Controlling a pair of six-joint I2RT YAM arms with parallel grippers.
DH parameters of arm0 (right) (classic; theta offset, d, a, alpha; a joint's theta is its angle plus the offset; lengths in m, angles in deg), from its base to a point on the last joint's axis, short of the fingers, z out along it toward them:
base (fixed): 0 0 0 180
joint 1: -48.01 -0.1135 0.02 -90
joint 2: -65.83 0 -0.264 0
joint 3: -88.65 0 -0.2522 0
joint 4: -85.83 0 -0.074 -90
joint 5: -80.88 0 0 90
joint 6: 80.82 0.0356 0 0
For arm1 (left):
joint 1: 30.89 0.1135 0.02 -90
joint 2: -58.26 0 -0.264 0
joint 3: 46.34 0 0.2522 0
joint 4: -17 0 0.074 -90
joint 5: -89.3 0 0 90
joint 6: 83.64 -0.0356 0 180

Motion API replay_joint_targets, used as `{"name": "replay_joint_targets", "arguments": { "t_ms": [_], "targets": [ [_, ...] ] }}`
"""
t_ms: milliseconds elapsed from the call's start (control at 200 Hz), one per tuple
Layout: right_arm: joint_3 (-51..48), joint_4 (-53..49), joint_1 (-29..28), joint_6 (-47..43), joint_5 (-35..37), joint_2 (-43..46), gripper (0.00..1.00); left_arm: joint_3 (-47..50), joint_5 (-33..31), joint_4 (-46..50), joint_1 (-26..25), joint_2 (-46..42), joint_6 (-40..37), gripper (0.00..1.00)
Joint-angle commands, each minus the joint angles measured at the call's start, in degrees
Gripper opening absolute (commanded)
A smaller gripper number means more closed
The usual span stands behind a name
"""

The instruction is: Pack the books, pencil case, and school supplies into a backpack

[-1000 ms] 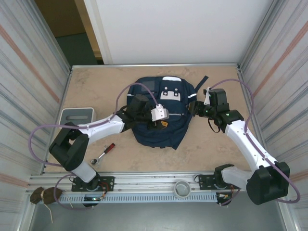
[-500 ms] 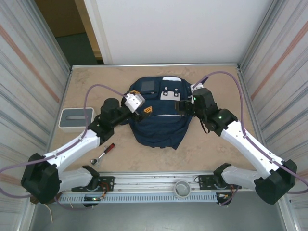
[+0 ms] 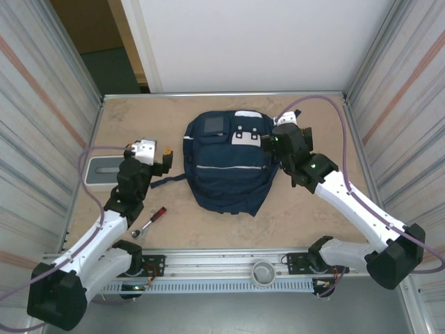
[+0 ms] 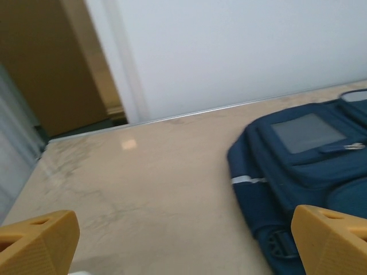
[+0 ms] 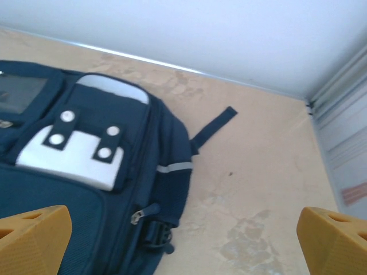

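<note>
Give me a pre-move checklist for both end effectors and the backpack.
1. Left end effector open and empty: ok.
2. Right end effector open and empty: ok.
3. Backpack lying flat on the table, front up: ok.
4. Backpack zipped shut: cannot tell.
5. Books and pens inside: cannot tell.
6. Red-handled tool lying apart from the backpack: ok.

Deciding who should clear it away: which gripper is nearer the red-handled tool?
Left. The left gripper is just beyond the red-handled tool; the right gripper is across the backpack, at its far right corner.
</note>
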Motion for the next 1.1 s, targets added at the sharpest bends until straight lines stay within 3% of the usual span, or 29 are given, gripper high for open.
{"name": "replay_joint_targets", "arguments": {
  "t_ms": [0, 215, 551, 726, 942, 1092],
  "targets": [
    [-2.2, 3.4, 3.9, 0.0, 3.8, 0.5, 0.99, 2.4, -2.1, -2.0, 3.1, -1.3, 3.5, 0.96],
    [-14.1, 12.5, 11.7, 2.5, -0.1, 5.4, 0.99, 3.6, 1.5, -2.2, 8.7, 1.1, 7.2, 0.99],
    [-21.8, 15.3, 17.2, 3.0, -0.2, 15.5, 0.99, 3.9, -0.4, -1.1, 8.9, 1.1, 7.7, 0.99],
    [-27.9, 22.3, 20.5, 3.5, -2.8, 18.5, 0.99, 4.9, -0.3, -1.7, 9.4, 0.8, 7.3, 0.99],
    [-35.1, 36.2, 23.6, 1.7, -7.6, 10.5, 0.99, 3.3, 3.3, -3.2, 9.9, 10.4, 3.4, 0.99],
    [-36.9, 45.7, 23.9, 0.9, -11.4, -2.5, 0.99, 2.9, 4.4, -7.5, 9.9, 18.7, 1.3, 0.99]
  ]
}}
